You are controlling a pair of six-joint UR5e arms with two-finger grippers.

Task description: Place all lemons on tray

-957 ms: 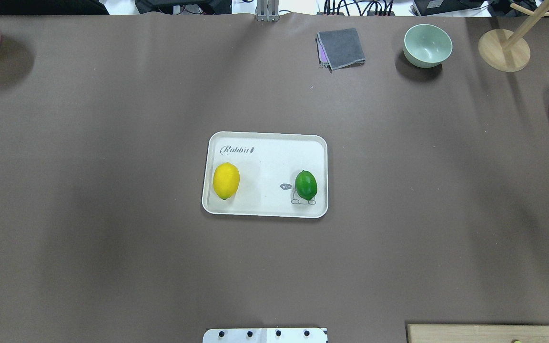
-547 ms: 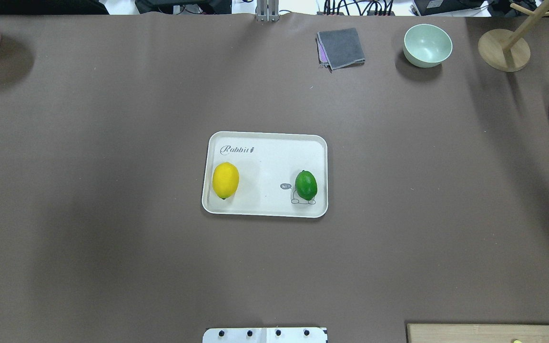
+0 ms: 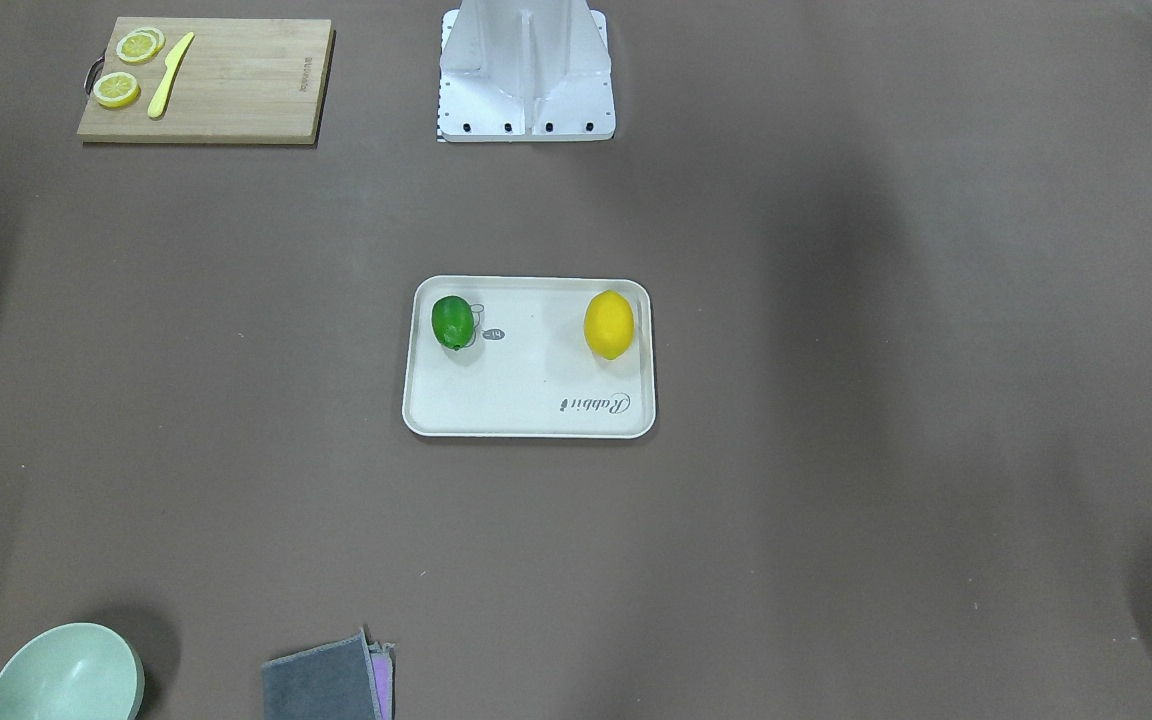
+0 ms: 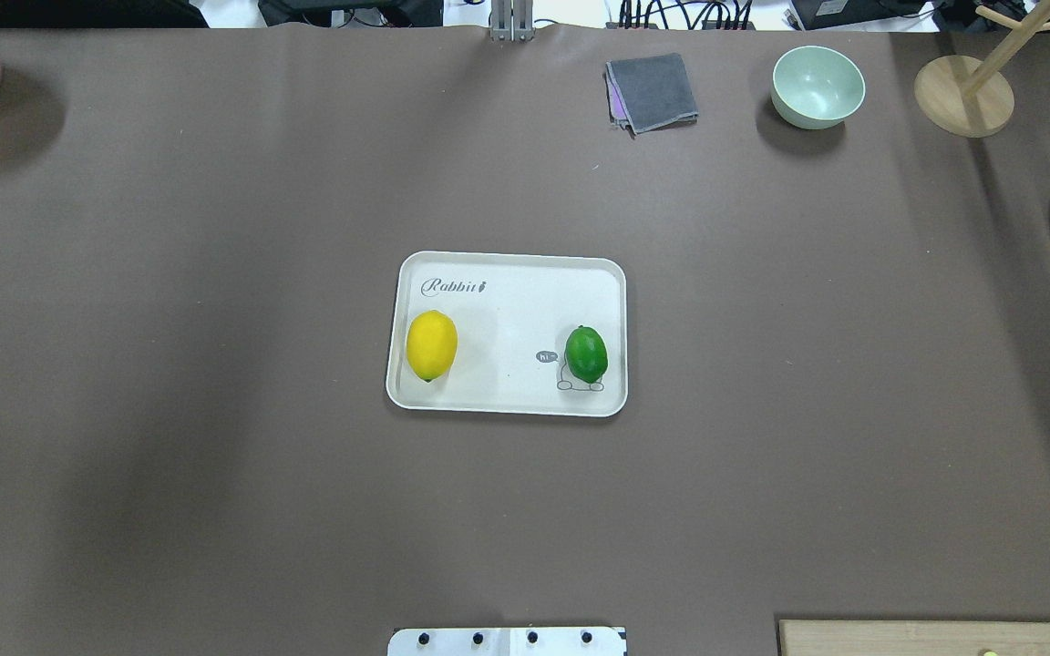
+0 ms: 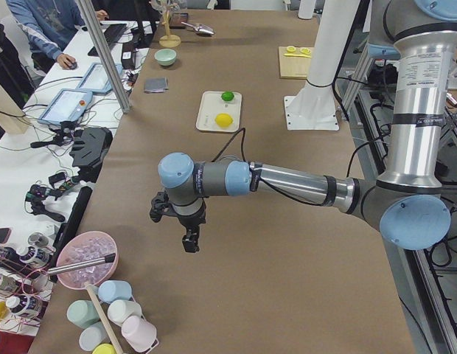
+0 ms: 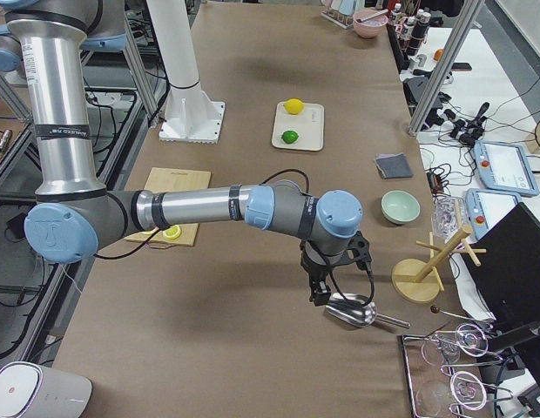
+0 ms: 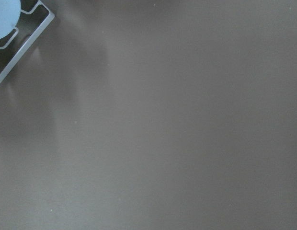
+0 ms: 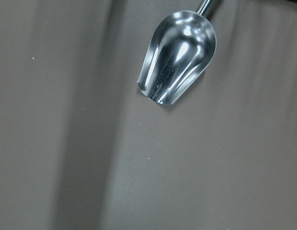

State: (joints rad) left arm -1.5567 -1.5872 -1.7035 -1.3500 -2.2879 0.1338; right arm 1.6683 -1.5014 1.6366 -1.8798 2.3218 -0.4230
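Observation:
The cream tray (image 4: 507,258) lies mid-table, also in the front-facing view (image 3: 526,432). The yellow lemon (image 4: 432,345) lies at its left end and the green lemon (image 4: 586,354) at its right end, over the drawing. Both also show in the front-facing view, yellow (image 3: 608,325) and green (image 3: 452,322). My left gripper (image 5: 190,243) hangs over bare table far from the tray, near the table's left end. My right gripper (image 6: 318,296) hangs near the right end, high above the table, by a metal scoop (image 6: 350,311). I cannot tell whether either is open or shut.
The scoop (image 8: 179,57) lies at the right edge. A green bowl (image 4: 818,87), a grey cloth (image 4: 653,91) and a wooden stand (image 4: 962,96) sit along the far edge. A cutting board (image 3: 206,80) with lemon slices and a knife is by my base.
A second ago a dark part of my right gripper showed at the overhead view's right edge over the scoop; it has since left that view. The lemons and tray have not moved.

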